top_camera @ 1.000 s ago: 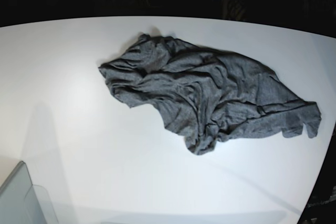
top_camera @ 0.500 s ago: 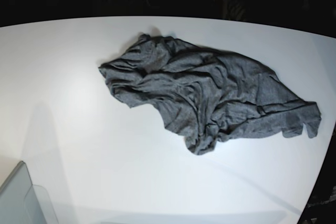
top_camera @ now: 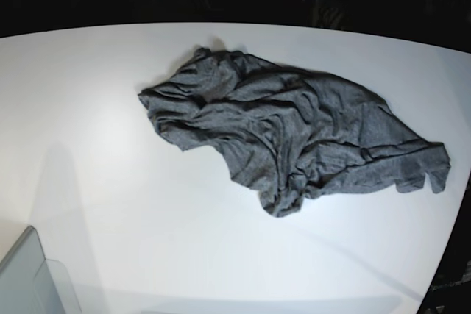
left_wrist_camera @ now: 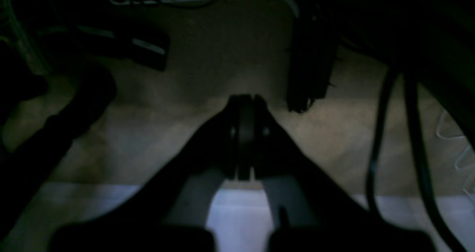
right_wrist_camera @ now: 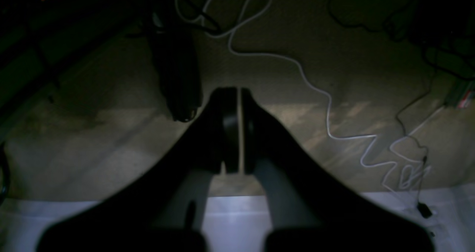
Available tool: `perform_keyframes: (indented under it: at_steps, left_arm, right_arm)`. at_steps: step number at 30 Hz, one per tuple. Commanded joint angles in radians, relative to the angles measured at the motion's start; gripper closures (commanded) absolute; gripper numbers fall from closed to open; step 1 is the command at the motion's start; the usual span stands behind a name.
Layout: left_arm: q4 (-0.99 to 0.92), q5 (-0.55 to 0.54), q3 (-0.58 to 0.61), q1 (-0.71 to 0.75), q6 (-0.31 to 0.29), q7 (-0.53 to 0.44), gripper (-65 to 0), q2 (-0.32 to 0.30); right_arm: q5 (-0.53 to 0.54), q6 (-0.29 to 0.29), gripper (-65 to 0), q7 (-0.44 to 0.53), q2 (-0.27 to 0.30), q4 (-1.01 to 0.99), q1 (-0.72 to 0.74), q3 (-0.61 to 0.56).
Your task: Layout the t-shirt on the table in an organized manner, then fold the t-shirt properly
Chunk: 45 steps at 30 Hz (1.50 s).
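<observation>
Lying crumpled on table [top_camera: 88, 182]: t-shirt [top_camera: 294, 137], centre-right, wrinkled heap, one end near table's right edge. Left gripper [left_wrist_camera: 245, 133] jaws pressed together, holding nothing, over dim floor past table edge. Right gripper [right_wrist_camera: 233, 129] likewise closed and empty, above floor with white cable [right_wrist_camera: 315, 92]. Grey bin corner [top_camera: 33, 277] at bottom-left.

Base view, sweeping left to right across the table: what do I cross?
Translucent grey bin corner at the near left → bare white table → crumpled t-shirt, reaching almost to the table's right edge.
</observation>
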Motion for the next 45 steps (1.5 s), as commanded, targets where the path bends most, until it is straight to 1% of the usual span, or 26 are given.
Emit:
perform_keyframes:
  at_steps: [1,3,5,11,12,14,16,18,21,24,27,31,34,37,38,41,45]
  left_arm:
    - [0.049,-0.001,-0.002,0.048,0.006,0.008,0.0,-0.009]
    - [0.161,-0.004,-0.002,0.115,0.006,0.01,0.0,-0.026]
    - [0.265,-0.039,-0.002,0.195,0.006,0.011,0.0,-0.038]
    - [0.475,-0.211,0.0,0.358,0.0,0.017,0.0,-0.119]
    - [0.509,-0.231,0.001,0.385,0.0,0.017,0.0,-0.133]
    - [0.597,-0.257,0.001,0.447,0.0,0.019,0.0,-0.161]
    - [0.705,-0.274,0.0,0.522,0.0,0.019,0.0,-0.188]
    - [0.821,-0.288,0.0,0.605,0.003,0.019,0.0,-0.211]
    - [1.025,-0.309,-0.002,0.726,0.006,0.017,0.0,-0.251]
    - [1.219,-0.346,-0.028,0.829,0.007,0.017,0.0,-0.273]
    - [1.385,-0.354,-0.106,0.912,0.007,0.019,0.0,-0.271]
    - [1.549,-0.354,-0.187,0.975,0.001,0.019,0.0,-0.239]
    - [1.637,-0.354,-0.241,1.001,0.0,0.019,0.0,-0.217]
    - [1.694,-0.354,-0.286,1.025,0.0,0.019,0.0,-0.198]
    - [1.704,-0.354,-0.293,1.025,0.0,0.019,0.0,-0.194]
    - [1.71,-0.354,-0.306,1.025,0.0,0.019,0.0,-0.194]
    - [1.709,-0.354,-0.306,1.025,0.0,0.019,0.0,-0.194]
  right_arm:
    - [0.0,0.005,0.0,0.003,0.009,0.003,-0.026,0.0]
    - [0.0,0.005,0.0,0.004,0.011,0.046,-0.055,0.0]
    - [0.0,0.005,0.0,0.001,0.012,0.155,-0.129,0.0]
    - [0.0,0.007,0.0,-0.006,0.034,0.648,-0.43,0.006]
    - [0.0,0.007,0.0,-0.006,0.035,0.729,-0.477,0.008]
    - [0.003,0.007,0.0,-0.006,0.065,0.881,-0.569,0.011]
    - [0.004,0.007,0.0,-0.006,0.081,1.028,-0.651,0.014]
    - [0.004,0.007,0.0,-0.006,0.095,1.156,-0.718,0.055]
    - [0.004,0.007,0.0,-0.006,0.095,1.337,-0.795,0.123]
    - [0.004,0.007,0.0,-0.009,0.095,1.498,-0.845,0.17]
    - [0.004,0.007,0.0,-0.065,0.092,1.634,-0.855,0.2]
    - [0.004,0.007,0.0,-0.132,0.081,1.745,-0.796,0.2]
    - [0.004,0.007,0.0,-0.143,0.077,1.786,-0.733,0.183]
    - [0.004,0.008,0.0,-0.149,0.06,1.8,-0.658,0.155]
    - [0.004,0.008,-1.0,-0.157,0.06,1.803,-0.628,0.135]
    - [0.004,0.008,-8.8,-0.197,0.057,1.803,-0.543,0.081]
    - [0.004,0.008,-23.0,-0.272,0.045,1.805,-0.42,-0.038]
